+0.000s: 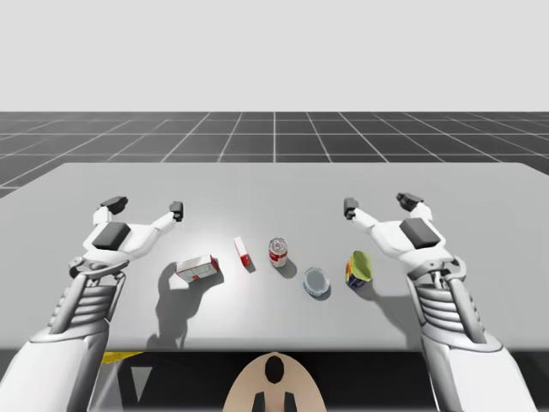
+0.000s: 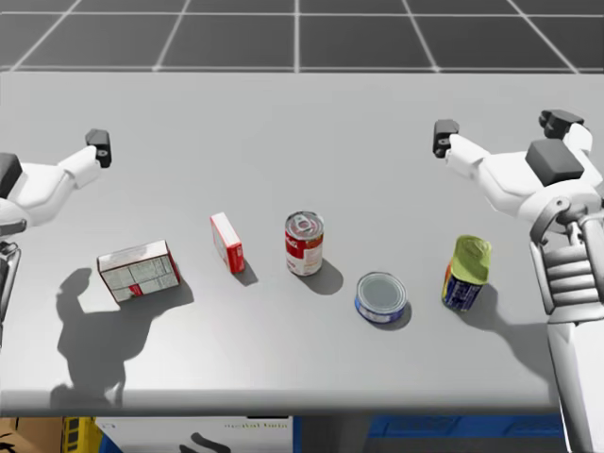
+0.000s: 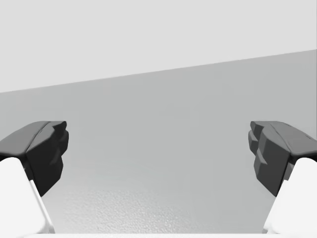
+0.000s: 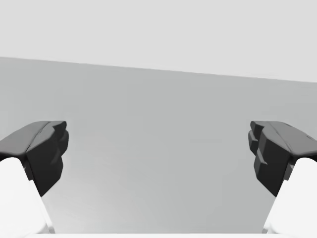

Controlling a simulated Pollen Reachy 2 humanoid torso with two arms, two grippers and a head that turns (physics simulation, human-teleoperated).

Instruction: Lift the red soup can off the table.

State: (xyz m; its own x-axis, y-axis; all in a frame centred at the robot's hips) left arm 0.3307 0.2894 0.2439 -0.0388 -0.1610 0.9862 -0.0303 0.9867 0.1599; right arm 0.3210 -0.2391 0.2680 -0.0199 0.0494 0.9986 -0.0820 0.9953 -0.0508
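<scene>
The red soup can [image 1: 278, 252] [image 2: 304, 243] stands upright near the middle of the grey table [image 1: 274, 184], its silver lid up. My left gripper [image 1: 144, 207] [image 3: 158, 158] hovers open above the table's left side, well left of the can. My right gripper [image 1: 383, 203] [image 2: 500, 126] [image 4: 158, 158] hovers open over the right side, behind and right of the can. Bare table lies between each gripper's fingers in the wrist views.
Left of the can stand a small red and white box [image 1: 243, 252] [image 2: 227, 243] and a bigger white and red box [image 1: 196, 269] [image 2: 139, 270]. Right of it lie a short blue tin [image 1: 316, 281] [image 2: 381, 296] and a tilted yellow-green and blue can [image 1: 358, 269] [image 2: 465, 273].
</scene>
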